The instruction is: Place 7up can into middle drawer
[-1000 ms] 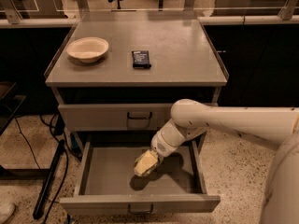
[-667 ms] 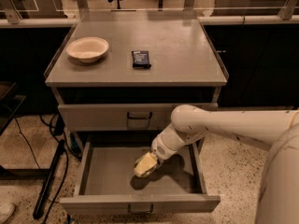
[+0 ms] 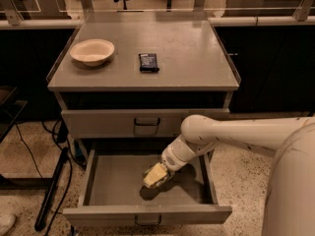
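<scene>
The middle drawer (image 3: 113, 178) is pulled open below the shut upper drawer (image 3: 142, 123); it is a wide shallow grey box with a small metal handle on its front. My white arm reaches down into it from the right. My gripper (image 3: 156, 175) is inside the drawer, low over its floor, near the centre. It holds the 7up can (image 3: 153, 175), which shows as a pale yellowish-green shape tilted at the gripper's tip. The can hangs close above the drawer floor, with its shadow right beneath it; I cannot tell whether it touches.
On the cabinet top stand a cream bowl (image 3: 92, 51) at the left and a flat black packet (image 3: 148, 62) near the middle. A black pole (image 3: 51, 191) and cables lie on the speckled floor at the left. Dark cabinets flank both sides.
The arm and gripper with the can have moved a little lower inside the open drawer.
</scene>
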You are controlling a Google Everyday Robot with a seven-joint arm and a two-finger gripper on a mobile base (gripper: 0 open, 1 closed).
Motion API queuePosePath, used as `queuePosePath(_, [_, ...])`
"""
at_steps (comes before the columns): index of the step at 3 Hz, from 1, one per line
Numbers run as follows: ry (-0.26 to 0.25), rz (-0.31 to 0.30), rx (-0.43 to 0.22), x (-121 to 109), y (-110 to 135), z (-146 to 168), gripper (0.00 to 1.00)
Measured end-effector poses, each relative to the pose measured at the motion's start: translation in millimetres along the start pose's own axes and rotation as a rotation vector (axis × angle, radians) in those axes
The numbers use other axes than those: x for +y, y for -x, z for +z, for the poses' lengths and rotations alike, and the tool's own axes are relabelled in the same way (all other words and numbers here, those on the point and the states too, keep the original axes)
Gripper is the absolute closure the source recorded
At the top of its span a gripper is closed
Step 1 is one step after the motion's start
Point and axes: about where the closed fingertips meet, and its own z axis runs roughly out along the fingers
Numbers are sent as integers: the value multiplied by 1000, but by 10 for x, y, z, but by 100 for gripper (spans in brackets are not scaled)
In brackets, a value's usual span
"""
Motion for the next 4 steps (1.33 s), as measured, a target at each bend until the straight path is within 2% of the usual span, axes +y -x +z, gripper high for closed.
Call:
queuePosePath(1, [36,8,-84,-174,171,356,100])
queuePosePath(2, [38,8,-84,-172,169,363,100])
queuePosePath(3, [81,22,-102,-203,145,560,100])
queuePosePath(4, [132,61,-146,-281,63,827,100])
